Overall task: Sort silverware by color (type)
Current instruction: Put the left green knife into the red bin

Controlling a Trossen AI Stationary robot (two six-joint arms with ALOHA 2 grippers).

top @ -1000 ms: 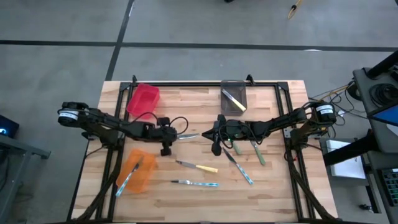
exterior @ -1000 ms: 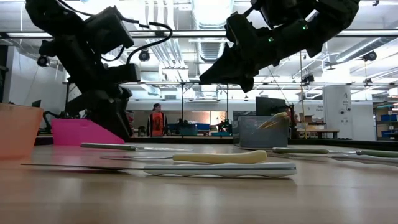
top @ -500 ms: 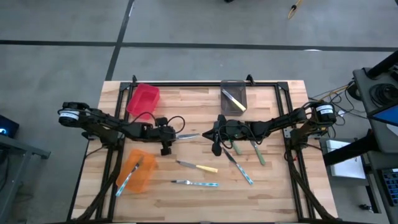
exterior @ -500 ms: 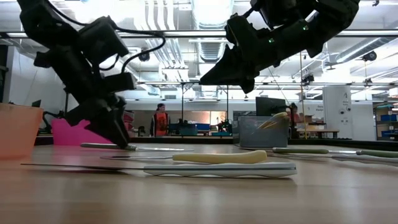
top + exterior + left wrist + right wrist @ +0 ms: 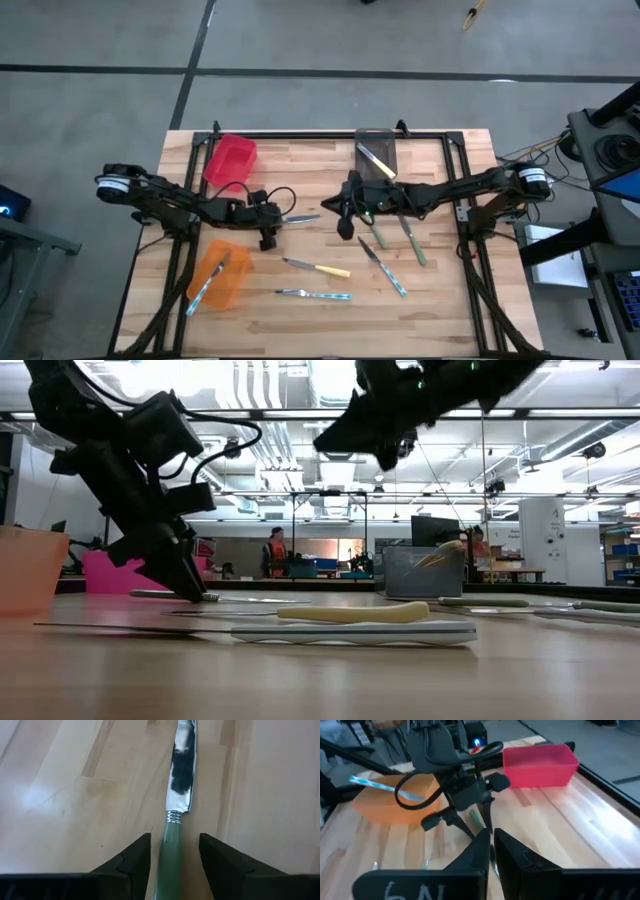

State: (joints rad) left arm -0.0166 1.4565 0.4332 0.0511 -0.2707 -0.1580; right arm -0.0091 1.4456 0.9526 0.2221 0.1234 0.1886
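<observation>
My left gripper (image 5: 270,228) is low over the middle of the table, open. Its fingers stand on either side of the green handle (image 5: 170,855) of a knife (image 5: 301,217) lying flat, with a gap on each side. My right gripper (image 5: 345,222) hangs shut and empty, high above the table (image 5: 335,438) to the right of that knife. Other knives lie flat: a yellow-handled one (image 5: 322,268), two blue-handled ones (image 5: 318,295) (image 5: 386,268) and two green-handled ones (image 5: 378,236) (image 5: 413,244).
A red bin (image 5: 230,160) stands at the far left. A grey bin (image 5: 376,158) at the far middle holds a yellow-handled knife. An orange bin (image 5: 220,275) at the near left holds a blue-handled knife. Bare wood shows along the near edge (image 5: 330,335).
My left gripper has tipped down and come lower over the green-handled knife, which has not moved. My right gripper has risen well above the table and shifted a little toward the far edge.
</observation>
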